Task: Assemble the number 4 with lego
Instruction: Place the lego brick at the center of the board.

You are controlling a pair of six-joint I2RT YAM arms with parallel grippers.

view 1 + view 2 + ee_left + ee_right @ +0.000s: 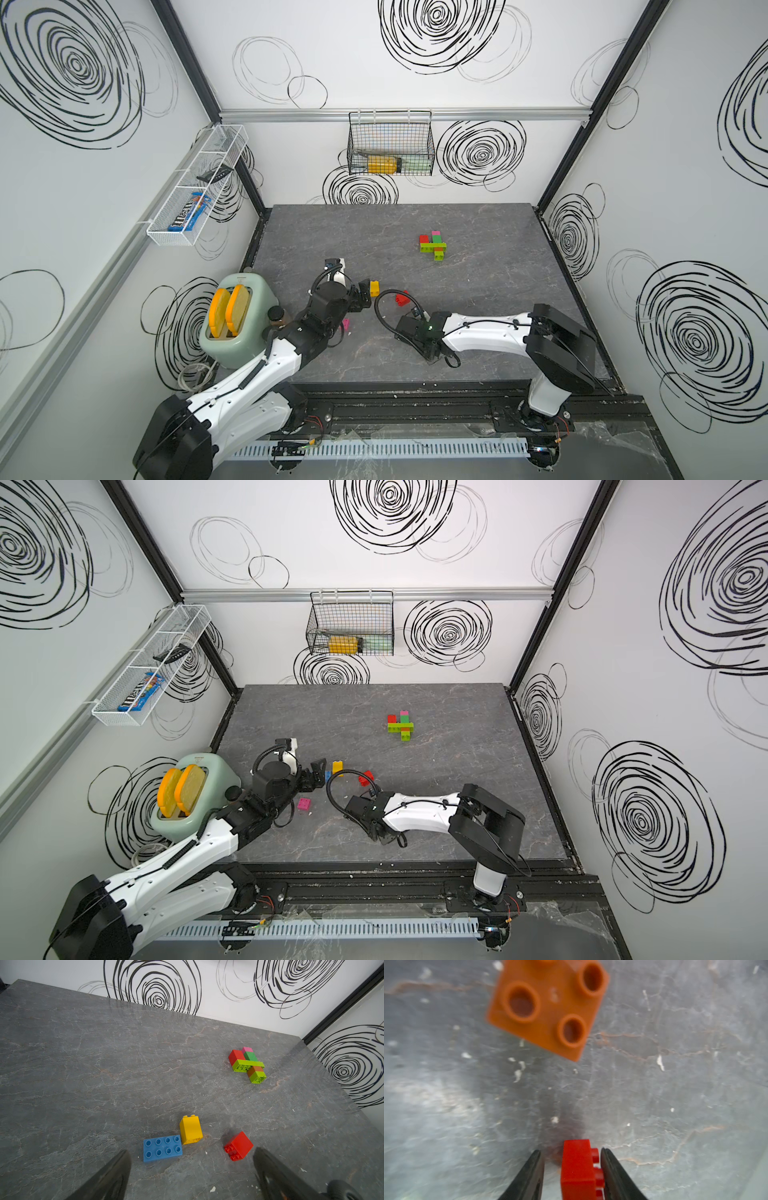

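Red plastic sits between the tips of the right gripper [570, 1150]. It's a red brick [577, 1169], studs against one finger and a gap beside the other, so we call that gripper parted, not clamped. Just beyond lies an orange brick [548, 1005], studs up. The left gripper [190, 1150] hangs spread wide, holding nothing, near a blue brick [162, 1148] and yellow brick [191, 1130]. Farther back on the tabletop [498, 232], the joined bricks [433, 246] lie flat.
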